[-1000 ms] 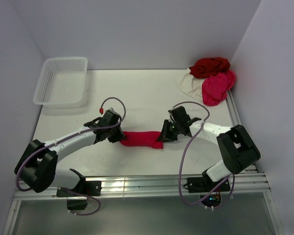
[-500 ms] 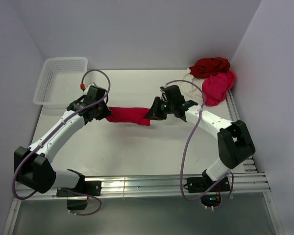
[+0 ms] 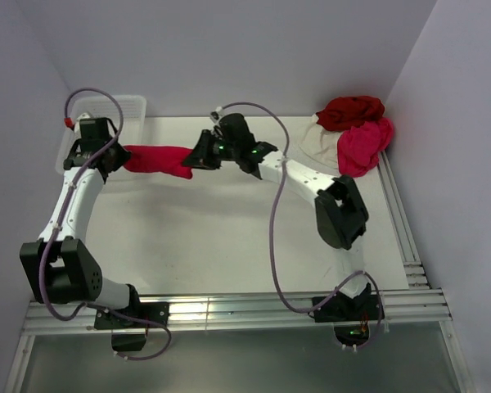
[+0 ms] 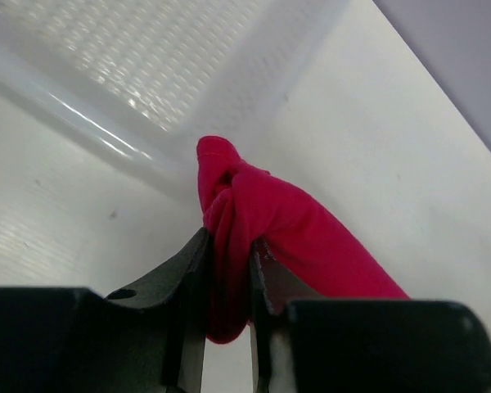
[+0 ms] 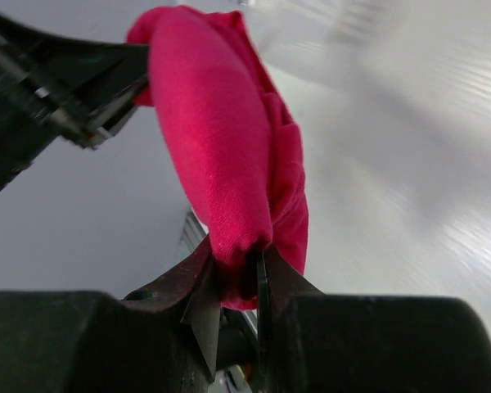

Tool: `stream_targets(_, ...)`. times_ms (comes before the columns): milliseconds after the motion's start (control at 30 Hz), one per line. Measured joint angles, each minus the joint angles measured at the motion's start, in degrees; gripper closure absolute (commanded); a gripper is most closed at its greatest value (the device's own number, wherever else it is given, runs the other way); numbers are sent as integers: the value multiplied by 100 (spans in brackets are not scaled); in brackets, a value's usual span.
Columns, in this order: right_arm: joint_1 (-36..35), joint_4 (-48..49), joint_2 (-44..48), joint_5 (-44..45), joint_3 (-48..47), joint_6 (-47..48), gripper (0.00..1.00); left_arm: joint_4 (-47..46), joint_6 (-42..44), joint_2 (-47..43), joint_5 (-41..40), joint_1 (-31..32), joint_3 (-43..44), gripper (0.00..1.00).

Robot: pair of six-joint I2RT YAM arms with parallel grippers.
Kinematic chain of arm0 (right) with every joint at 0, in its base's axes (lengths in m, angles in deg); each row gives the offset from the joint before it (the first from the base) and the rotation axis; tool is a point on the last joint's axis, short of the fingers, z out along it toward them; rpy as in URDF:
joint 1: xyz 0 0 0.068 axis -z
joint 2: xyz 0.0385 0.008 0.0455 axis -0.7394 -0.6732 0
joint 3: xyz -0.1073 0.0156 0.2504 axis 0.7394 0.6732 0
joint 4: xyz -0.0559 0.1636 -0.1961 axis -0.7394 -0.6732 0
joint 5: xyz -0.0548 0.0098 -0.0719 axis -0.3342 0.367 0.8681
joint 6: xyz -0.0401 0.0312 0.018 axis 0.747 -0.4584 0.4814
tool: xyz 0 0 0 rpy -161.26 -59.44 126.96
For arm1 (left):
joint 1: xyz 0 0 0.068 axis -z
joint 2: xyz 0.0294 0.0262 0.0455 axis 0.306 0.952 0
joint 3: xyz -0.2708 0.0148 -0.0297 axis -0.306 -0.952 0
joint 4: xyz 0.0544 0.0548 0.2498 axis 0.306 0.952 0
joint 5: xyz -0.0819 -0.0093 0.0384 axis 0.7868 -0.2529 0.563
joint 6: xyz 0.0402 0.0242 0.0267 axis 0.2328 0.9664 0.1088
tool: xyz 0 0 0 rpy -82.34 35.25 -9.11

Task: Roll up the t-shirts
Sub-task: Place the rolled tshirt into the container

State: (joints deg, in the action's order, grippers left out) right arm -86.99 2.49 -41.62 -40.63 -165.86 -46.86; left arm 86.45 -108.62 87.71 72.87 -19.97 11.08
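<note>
A: What is the pincer gripping?
B: The left pincer [image 4: 227, 270] pinches one end of a rolled crimson t-shirt [image 4: 303, 237], which stretches away to the right.
A: And behind it?
B: A white mesh basket [image 4: 90, 131], on a pale worktop [image 4: 393, 147].

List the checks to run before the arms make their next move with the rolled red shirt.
1. Left tool gripping one end of the rolled crimson shirt: ok.
2. Right tool gripping the other end: ok.
3. Roll compact, no loose tail hanging: ok.
4. Whole roll above the basket: not ok; only its left end reaches the basket's corner, the rest is over the table.
5. Room inside the basket: cannot tell; the left arm hides part of it.
6. Pile of shirts clear of both arms: ok; it lies at the far right corner.
</note>
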Motion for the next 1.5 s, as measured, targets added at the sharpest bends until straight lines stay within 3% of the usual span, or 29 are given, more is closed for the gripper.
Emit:
stream_targets(267, -496, 439, -2284, -127, -2522, -557, 100, -1014, 138, 964, 398, -1239, 26, 100)
stream_targets(367, -516, 525, -2671, -120, -2889, -745, 100, -1228, 122, 1582, 734, -1469, 317, 100)
stream_targets(667, -487, 636, -2732, 63, -3038, -922, 100, -1233, -52, 3139, 1845, -1447, 1655, 100)
stream_targets(1000, -302, 584, -2417, -162, -2308, -636, 100, -918, -203, 3296, 2050, -1152, 1093, 100)
stream_targets(1133, -210, 518, -1456, -264, -1054, -466, 100, -791, -337, 2789, 1932, -634, 286, 100)
stream_targets(1300, 251, 313, 380, -356, 704, -153, 100, -555, -820, 1998, 1659, 741, -382, 100)
stream_targets(1500, 1056, -745, 1541, -439, 1084, 603, 100, -501, -2000, 1445, 1386, 2441, -476, 100)
